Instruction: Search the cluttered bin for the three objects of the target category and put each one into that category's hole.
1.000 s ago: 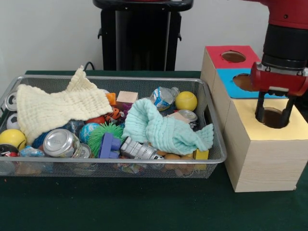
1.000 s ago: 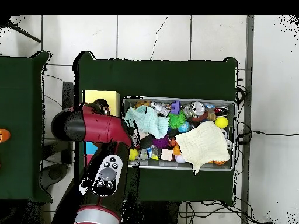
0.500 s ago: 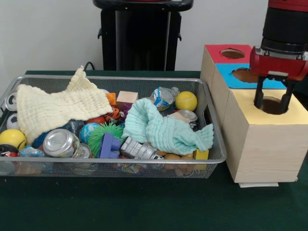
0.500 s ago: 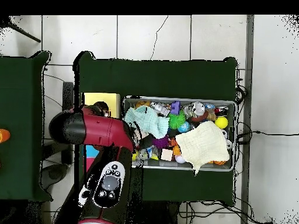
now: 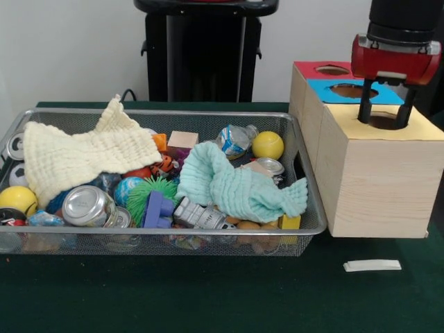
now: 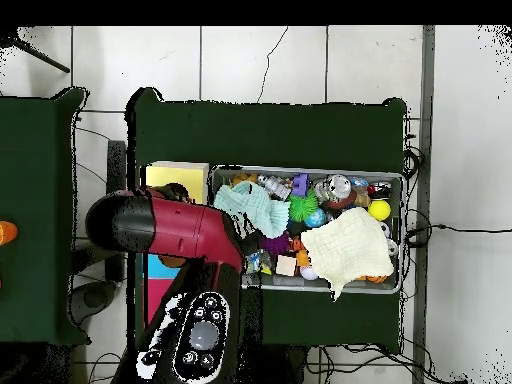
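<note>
No dotted cloth can be made out in the wire bin [image 5: 305, 225], where a cream cloth [image 5: 83, 156] and a mint cloth [image 5: 239, 184] are spread over the clutter. The gripper [image 5: 381, 119], fingers parted inside the hole [image 5: 380, 122] of the yellow-topped cube [image 5: 385, 184], is lifting it.

Light was even and fairly bright in the front view, seemingly from above, with soft shadows under the bin [image 5: 305, 229] rim and beneath the raised yellow-faced cube [image 5: 378, 177]. Crushed cans [image 5: 87, 205] showed small glints (no harsh glare). Focus was mildly soft throughout. The overhead view was flatter and dimmer, the dark green table [image 6: 270, 135] swallowing shadow detail.
</note>
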